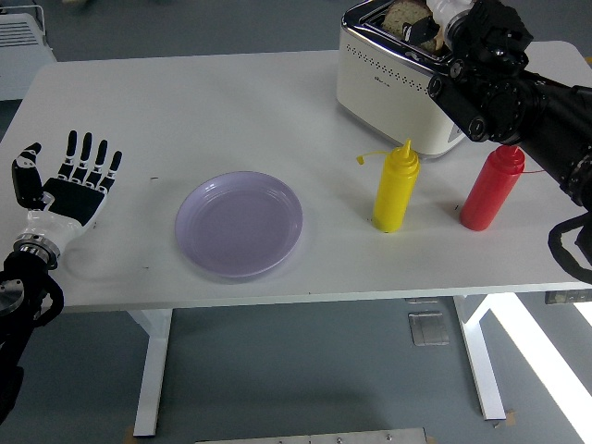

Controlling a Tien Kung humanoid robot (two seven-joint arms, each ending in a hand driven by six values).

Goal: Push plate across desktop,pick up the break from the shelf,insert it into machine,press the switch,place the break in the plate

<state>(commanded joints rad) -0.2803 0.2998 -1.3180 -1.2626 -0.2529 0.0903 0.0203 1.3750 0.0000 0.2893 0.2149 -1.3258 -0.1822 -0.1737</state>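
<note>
One bread slice (403,15) sits in the toaster (393,81) under the right hand (481,37), grip unclear; left hand (69,185) open.

A yellow squeeze bottle (395,188) stands near a red one (491,188).

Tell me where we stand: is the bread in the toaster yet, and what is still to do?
The bread sits in the slot of the toaster, with the right hand at the toaster's top; I cannot tell its grip. The plate lies empty mid-table, the left hand open at the left edge. Left: moving the bread onto the plate. Whether the switch was pressed is not visible.
</note>
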